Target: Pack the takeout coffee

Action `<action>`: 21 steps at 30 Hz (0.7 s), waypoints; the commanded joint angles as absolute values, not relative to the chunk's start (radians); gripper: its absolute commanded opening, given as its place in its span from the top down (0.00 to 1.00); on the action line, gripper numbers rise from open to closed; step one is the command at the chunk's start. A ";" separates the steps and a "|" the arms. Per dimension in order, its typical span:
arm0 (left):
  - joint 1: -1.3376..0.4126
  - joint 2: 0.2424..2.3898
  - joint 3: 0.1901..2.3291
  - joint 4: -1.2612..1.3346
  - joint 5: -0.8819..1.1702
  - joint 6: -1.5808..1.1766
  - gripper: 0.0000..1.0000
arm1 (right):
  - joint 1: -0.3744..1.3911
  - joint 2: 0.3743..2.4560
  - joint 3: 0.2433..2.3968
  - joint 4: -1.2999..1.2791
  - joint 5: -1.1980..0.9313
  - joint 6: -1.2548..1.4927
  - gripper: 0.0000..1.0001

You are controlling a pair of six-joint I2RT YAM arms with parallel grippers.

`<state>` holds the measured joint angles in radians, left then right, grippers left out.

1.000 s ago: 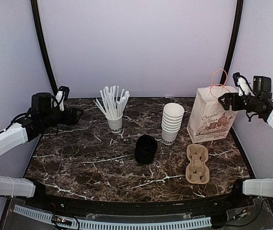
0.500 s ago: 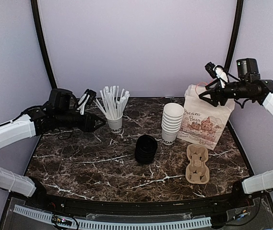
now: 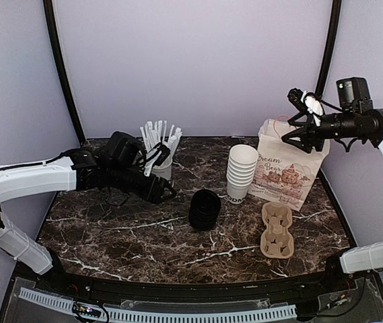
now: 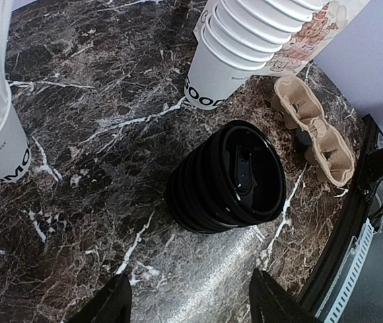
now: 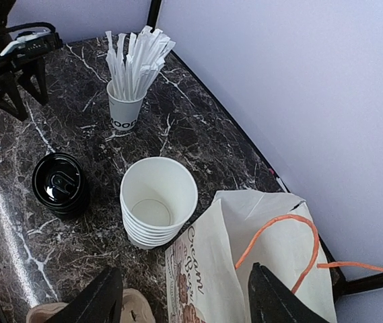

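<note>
The takeout coffee is out of view; no lidded cup shows in any view. My left gripper hangs low over the table, left of a stack of black lids. Its jaws stand open with only bare marble between them, and the lids lie just ahead of my left gripper. My right gripper hovers open above the mouth of a printed paper bag. The bag leans with its orange handle up, below my right gripper.
A stack of lidless white cups stands between the lids and the bag. A cup of white straws sits behind my left arm. A brown pulp cup carrier lies at the front right. Purple walls close in the back and sides.
My left arm has swung right from the table's left edge toward the black lids. My right arm moved left over the bag, which has turned.
</note>
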<state>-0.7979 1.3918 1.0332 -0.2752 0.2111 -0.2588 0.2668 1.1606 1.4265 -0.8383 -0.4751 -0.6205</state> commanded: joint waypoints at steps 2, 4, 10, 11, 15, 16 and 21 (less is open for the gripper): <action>-0.819 1.509 1.181 -0.397 0.140 -0.368 0.37 | 0.267 1.119 1.452 -0.923 -0.505 -0.684 0.38; -0.819 1.557 1.224 -0.418 0.152 -0.428 0.37 | 0.228 1.093 1.450 -0.958 -0.490 -0.715 0.40; -0.844 1.677 1.296 -0.388 0.228 -0.528 0.35 | 0.175 1.044 1.391 -0.946 -0.504 -0.714 0.37; -0.854 1.692 1.328 -0.410 0.219 -0.527 0.34 | 0.175 1.041 1.376 -0.941 -0.506 -0.713 0.36; -0.884 1.772 1.414 -0.476 0.184 -0.522 0.33 | 0.175 1.035 1.338 -0.927 -0.503 -0.708 0.36; -0.887 1.793 1.431 -0.485 0.178 -0.525 0.33 | 0.175 1.035 1.337 -0.926 -0.513 -0.706 0.36; -0.894 1.832 1.445 -0.505 0.152 -0.541 0.33 | 0.178 1.045 1.383 -0.968 -0.621 -0.713 0.31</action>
